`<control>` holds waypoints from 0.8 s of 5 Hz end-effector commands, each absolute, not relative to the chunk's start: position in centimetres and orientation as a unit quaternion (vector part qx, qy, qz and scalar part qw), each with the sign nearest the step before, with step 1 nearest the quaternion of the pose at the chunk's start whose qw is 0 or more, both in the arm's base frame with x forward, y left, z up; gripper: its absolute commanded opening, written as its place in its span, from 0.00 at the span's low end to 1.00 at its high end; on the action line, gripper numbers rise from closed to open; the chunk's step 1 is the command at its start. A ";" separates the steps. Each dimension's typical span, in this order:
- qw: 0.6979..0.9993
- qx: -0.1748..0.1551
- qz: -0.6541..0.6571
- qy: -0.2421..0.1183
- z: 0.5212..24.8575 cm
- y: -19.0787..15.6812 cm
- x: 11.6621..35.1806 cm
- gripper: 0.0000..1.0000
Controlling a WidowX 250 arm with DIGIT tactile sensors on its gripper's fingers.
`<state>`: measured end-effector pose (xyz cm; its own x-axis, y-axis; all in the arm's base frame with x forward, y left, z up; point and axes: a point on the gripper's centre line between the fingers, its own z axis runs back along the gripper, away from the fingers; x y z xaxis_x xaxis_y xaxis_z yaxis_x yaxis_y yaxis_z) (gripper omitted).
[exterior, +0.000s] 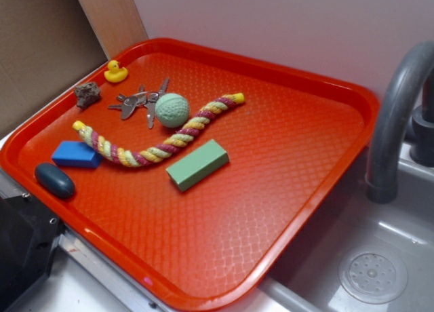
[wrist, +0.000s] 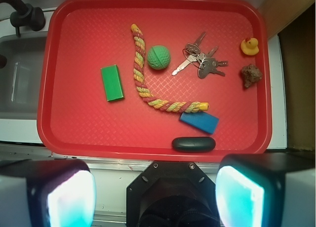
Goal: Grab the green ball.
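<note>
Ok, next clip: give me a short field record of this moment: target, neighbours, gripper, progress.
target: green ball, on the red tray
neighbours: keys on one side, rope toy on the other
also on tray: green block, blue block, rubber duck
gripper: gripper open, above the tray's near edge, holding nothing
progress: ball not yet grasped

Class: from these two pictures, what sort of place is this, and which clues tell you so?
Probably a toy kitchen sink area: a grey faucet arches over a grey sink with a drain, and a red tray rests beside it.
</note>
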<state>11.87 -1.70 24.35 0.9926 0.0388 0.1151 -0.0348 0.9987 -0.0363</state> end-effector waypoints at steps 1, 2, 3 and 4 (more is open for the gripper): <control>0.998 -0.017 0.018 -0.058 24.3 -1.7 11.9 1.00; 0.988 -0.019 0.143 -0.053 19.7 -1.3 16.9 1.00; 0.962 -0.029 0.267 -0.049 16.1 -0.1 21.1 1.00; 0.940 -0.047 0.331 -0.071 14.6 0.6 22.2 1.00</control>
